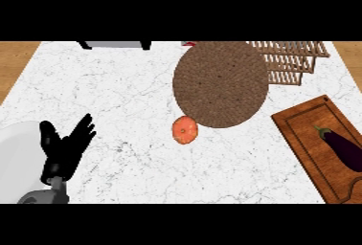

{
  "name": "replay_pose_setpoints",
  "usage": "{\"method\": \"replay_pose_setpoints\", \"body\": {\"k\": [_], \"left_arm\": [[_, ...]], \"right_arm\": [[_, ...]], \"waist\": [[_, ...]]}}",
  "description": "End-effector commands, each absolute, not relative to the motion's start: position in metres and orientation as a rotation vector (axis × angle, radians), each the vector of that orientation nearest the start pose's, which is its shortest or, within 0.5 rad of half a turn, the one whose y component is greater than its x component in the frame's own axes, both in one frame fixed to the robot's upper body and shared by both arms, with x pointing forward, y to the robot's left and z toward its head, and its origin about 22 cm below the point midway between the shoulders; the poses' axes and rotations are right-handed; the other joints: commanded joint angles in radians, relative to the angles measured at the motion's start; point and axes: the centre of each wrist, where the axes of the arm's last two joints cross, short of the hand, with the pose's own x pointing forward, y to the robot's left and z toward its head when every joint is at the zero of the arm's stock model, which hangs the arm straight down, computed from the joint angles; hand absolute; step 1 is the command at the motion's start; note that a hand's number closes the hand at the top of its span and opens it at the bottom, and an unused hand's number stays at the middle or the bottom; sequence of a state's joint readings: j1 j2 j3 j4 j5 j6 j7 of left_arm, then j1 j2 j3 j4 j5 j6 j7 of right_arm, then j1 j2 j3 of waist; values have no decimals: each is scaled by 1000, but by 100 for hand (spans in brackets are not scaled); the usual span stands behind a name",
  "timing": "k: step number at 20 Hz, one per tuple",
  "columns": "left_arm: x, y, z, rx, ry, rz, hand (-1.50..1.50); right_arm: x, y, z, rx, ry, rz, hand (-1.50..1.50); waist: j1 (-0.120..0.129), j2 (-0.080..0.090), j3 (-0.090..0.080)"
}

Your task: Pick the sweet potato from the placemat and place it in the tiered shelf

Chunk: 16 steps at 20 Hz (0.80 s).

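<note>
The desk (pixel 141 95) has a white marble top with grey veins, and a strip of wooden floor shows past its left and right edges.

The sweet potato (pixel 185 130), a rounded orange piece, lies on the bare desk top near the middle, touching or just overlapping the near edge of the placemat (pixel 220 83). Most of it sits off the mat. The placemat is a round, brown, woven disc that reaches from the far edge of the desk toward its centre.

The tiered shelf (pixel 290 60) is a slatted wooden rack at the far right corner of the desk. Its left part is tucked behind the placemat's right rim. Nothing can be seen resting on its slats.

Along the right edge, toward the near right corner, lies a wooden cutting board (pixel 311 143) set at an angle. A dark purple eggplant (pixel 343 148) with a green stem rests on it, running off the view's right side.

At the far edge, left of the placemat, stands a grey box with black feet (pixel 114 45), only partly in view.

The left hand (pixel 65 146) shows near the desk's left near corner, raised with its fingers spread and straight, holding nothing and well apart from the sweet potato. A pale rounded shape (pixel 17 158) lies beside it at the left edge.

The right hand does not show.
</note>
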<state>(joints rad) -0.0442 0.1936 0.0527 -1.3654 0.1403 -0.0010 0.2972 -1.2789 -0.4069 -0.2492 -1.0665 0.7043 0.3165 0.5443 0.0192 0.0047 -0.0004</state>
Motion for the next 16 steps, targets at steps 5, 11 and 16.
{"method": "replay_pose_setpoints", "body": {"k": [5, 11, 16], "left_arm": [[251, 279, -22, 84, -1135, 26, 0], [258, 283, -24, 87, -1116, 6, 0], [242, 281, -25, 71, -1130, 11, 0]], "right_arm": [[444, -239, 340, -958, -1538, 629, 150], [465, -224, 302, -980, -1542, 595, 150], [469, -246, 322, -1000, -1553, 576, 150]], "waist": [[6, 2, 0], [13, 7, 0], [25, 9, 0]]}}
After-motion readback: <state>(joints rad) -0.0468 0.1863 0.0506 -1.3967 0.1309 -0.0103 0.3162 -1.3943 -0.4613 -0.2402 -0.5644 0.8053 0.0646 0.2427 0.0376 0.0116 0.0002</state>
